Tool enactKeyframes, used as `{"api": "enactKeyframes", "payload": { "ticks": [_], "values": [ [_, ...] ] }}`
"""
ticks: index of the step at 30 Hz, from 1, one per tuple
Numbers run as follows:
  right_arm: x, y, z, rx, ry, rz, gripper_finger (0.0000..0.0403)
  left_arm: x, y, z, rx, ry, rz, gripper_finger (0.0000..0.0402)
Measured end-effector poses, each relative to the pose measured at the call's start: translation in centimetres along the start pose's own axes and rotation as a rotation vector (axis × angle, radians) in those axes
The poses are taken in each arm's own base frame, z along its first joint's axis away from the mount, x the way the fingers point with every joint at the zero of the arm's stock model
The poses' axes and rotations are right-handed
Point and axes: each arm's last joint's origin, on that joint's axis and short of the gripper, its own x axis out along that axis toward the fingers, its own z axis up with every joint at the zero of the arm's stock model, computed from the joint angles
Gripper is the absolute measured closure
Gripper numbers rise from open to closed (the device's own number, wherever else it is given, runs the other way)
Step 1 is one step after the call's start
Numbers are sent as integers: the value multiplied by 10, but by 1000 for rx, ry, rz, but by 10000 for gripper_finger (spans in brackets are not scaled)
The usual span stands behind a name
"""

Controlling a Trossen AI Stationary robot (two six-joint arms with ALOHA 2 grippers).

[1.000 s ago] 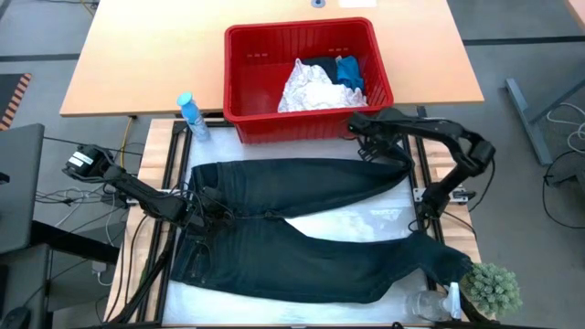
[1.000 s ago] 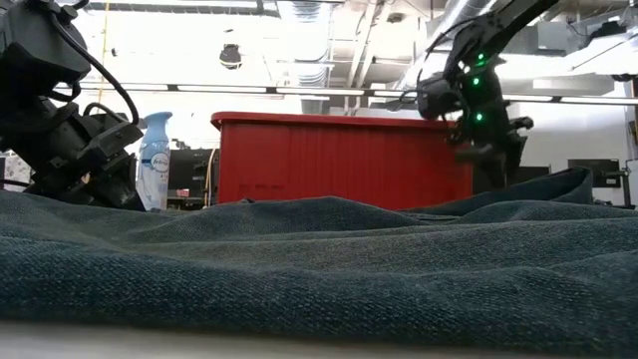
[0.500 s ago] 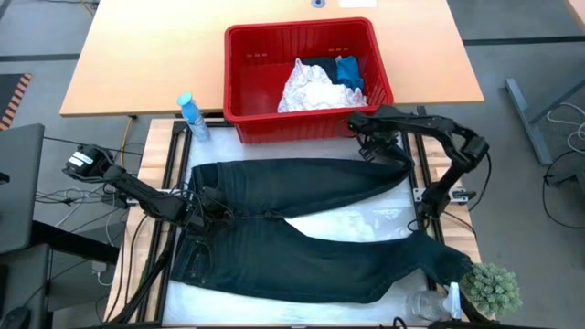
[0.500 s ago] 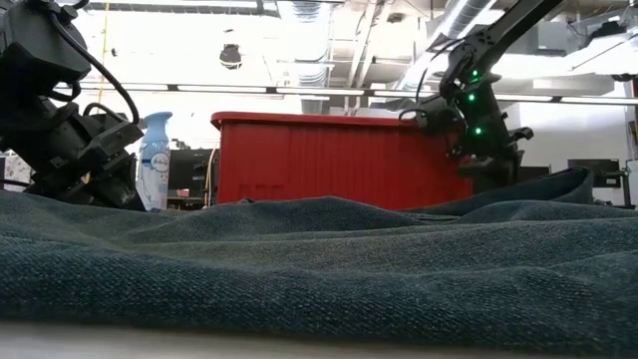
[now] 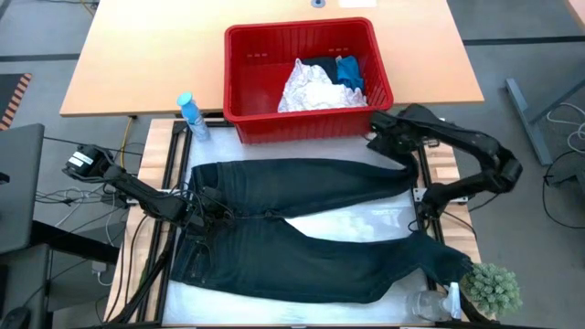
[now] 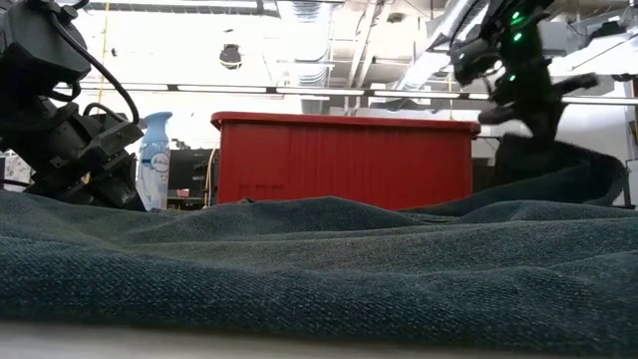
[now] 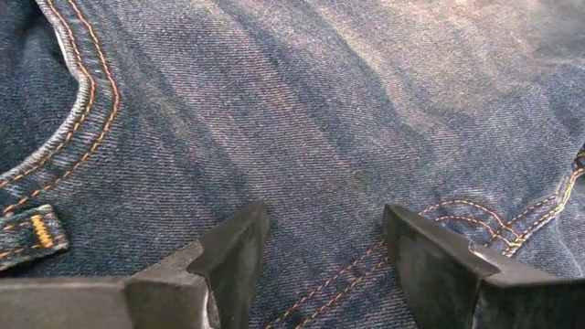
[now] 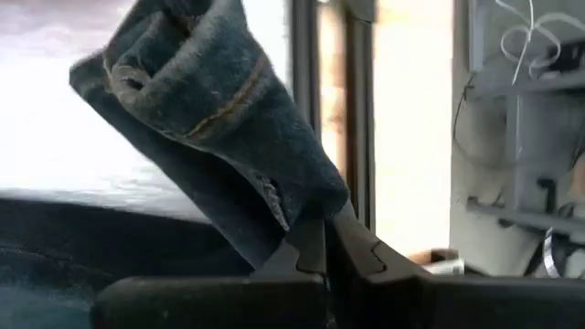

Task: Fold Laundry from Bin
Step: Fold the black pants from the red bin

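Dark blue jeans (image 5: 302, 219) lie spread on the table, waist to the left, both legs running right. My right gripper (image 5: 393, 153) is shut on the far leg's end by the bin's near right corner; in the right wrist view (image 8: 324, 245) bunched denim stands past the fingers. My left gripper (image 7: 320, 260) is open, low over the seat of the jeans (image 7: 302, 137), near an orange-stitched seam. The red bin (image 5: 239, 64) stands at the far edge and holds white (image 5: 306, 87), bright blue (image 5: 350, 73) and black (image 5: 320, 64) laundry. My right gripper pinches the far leg's hem end (image 8: 292, 206) between its two shut fingers, several bunched layers. This end (image 6: 558, 165) is raised off the table while the rest of the leg lies flat. My left gripper has a fingertip (image 7: 233, 260) on each side of the seam; I cannot tell whether they touch the denim.
A blue spray bottle (image 5: 190, 114) stands left of the bin. A small green plant (image 5: 492, 288) and a clear bottle (image 5: 430, 303) sit at the near right corner, by the near leg's end. A bare wooden table (image 5: 137, 55) lies beyond the bin.
My right gripper has shut on the far leg's hem end, then gone up and toward the table's right edge, so that this end has come off the table. The rest of the jeans has stayed flat.
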Motion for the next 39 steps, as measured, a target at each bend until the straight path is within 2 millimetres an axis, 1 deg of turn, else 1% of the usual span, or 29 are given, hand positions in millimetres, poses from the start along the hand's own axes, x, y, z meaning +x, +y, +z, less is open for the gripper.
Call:
{"api": "enactKeyframes", "payload": {
  "ticks": [3, 6, 8, 14, 17, 20, 26, 29, 33, 35, 37, 39],
  "values": [
    [-9, -14, -10, 105, -19, -27, 384, 0, 0, 0, -2, 0, 0, 182],
    [-12, -21, -15, 182, -49, 4, 384, 0, 0, 0, -8, 0, -1, 182],
    [-11, -25, -16, 246, -47, 0, 384, 0, -1, 0, -15, 0, -5, 182],
    [3, -30, -16, 297, -11, -53, 384, 0, -5, 0, -50, 25, -48, 182],
    [14, -33, -17, 269, 27, -95, 369, 0, -7, 0, -85, 33, -67, 182],
    [25, -36, -18, 241, 82, -126, 341, 0, -8, 0, -87, 41, -81, 182],
    [34, -42, -16, 178, 161, -127, 292, -1, -3, -1, -149, 54, -12, 182],
    [32, -44, -17, 128, 161, -111, 273, -1, -3, -1, -155, 54, -11, 182],
    [24, -51, -18, 87, 126, -67, 254, -1, -2, -1, -233, 54, -1, 182],
    [18, -56, -18, 91, 99, -40, 250, -1, -1, -1, -287, 57, 7, 182],
    [11, -59, -16, 79, 62, 0, 249, -1, -2, 0, -301, 53, 2, 182],
    [3, -62, -14, -4, 12, 52, 249, -3, -3, 1, -304, 51, -21, 182]
  ]
}}
